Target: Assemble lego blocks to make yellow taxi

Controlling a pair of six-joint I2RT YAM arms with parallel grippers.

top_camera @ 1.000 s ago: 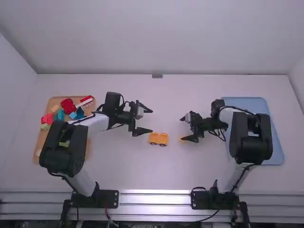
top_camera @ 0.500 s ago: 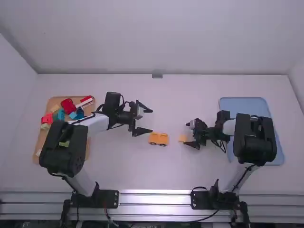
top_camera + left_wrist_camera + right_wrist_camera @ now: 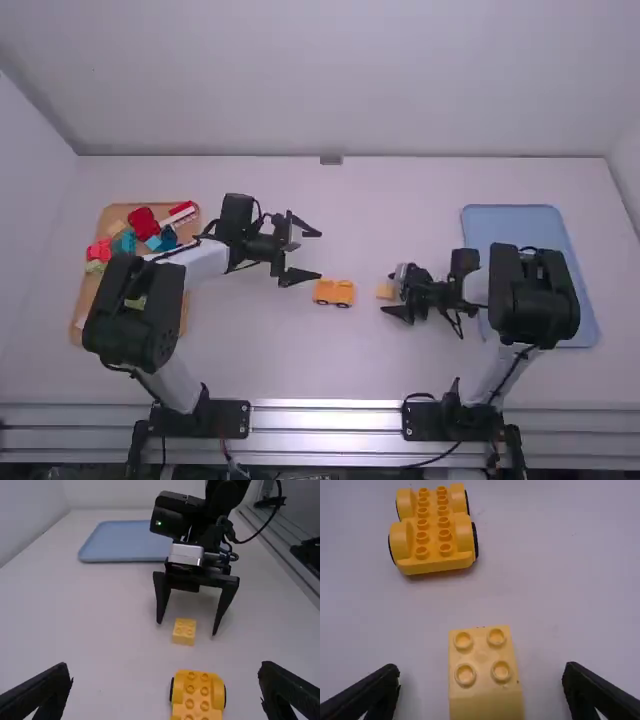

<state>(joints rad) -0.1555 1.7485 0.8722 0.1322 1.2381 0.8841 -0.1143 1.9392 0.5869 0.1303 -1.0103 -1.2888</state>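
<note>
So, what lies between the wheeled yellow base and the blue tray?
Going from the wheeled yellow base to the blue tray, the high view shows the small yellow block, then the open right hand and its arm.

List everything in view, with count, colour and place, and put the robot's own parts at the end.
Wheeled base: 1, yellow with black on its wheels, mid-table
Four-stud block: 1, pale yellow, on the table between the right pincer's spread fingertips
Left tray: 1, tan, partly under the left arm
Loose blocks: several, exact count unclear; red, teal, blue, white, green, tan; in that tray
Right tray: 1, blue, partly behind the right arm
Table: 1, white, under everything
Arms: 2, white and black, left and right
Pincers: 2, black, both open; left one beside the wheeled base
</note>
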